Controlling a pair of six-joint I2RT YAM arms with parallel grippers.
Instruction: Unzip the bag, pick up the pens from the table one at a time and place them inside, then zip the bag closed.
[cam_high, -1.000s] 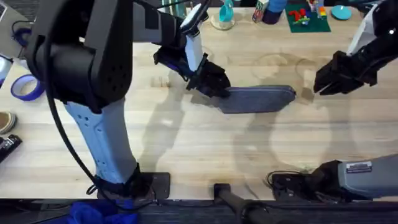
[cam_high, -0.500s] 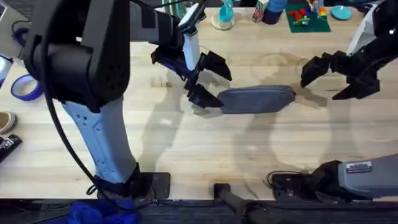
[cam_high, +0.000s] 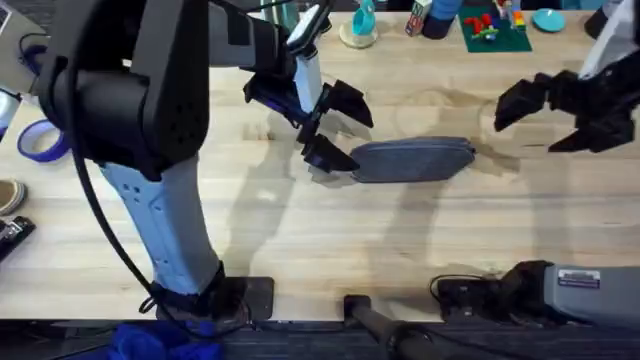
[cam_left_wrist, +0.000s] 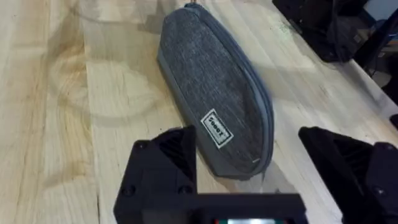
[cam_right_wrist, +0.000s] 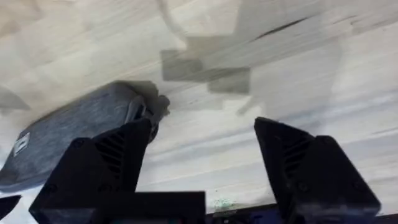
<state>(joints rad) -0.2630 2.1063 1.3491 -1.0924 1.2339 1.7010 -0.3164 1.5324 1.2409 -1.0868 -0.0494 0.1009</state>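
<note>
The table (cam_high: 300, 230), a light wooden plank top with visible grain, is seen spread beneath both arms. The left arm (cam_high: 140, 90) is seen large and dark over the left half of the overhead view, reaching in toward the middle. The bag (cam_high: 412, 159), an oblong grey-blue fabric pouch, is laid flat near the centre of the table, its length running left to right in the overhead view; in the left wrist view its zipper line is seen along one edge and a small white label (cam_left_wrist: 216, 129) is stitched on its side. The left gripper (cam_high: 337, 128) is held just at the bag's left end, its fingers spread wide and nothing held between them; the lower finger is close beside the pouch's end, though contact cannot be judged. The right gripper (cam_high: 548, 118) is held off the bag's right end, apart from it, with its fingers likewise spread wide and empty. In the right wrist view the bag's end with its small zipper pull (cam_right_wrist: 138, 109) is seen just beyond one finger (cam_right_wrist: 93, 168).
</note>
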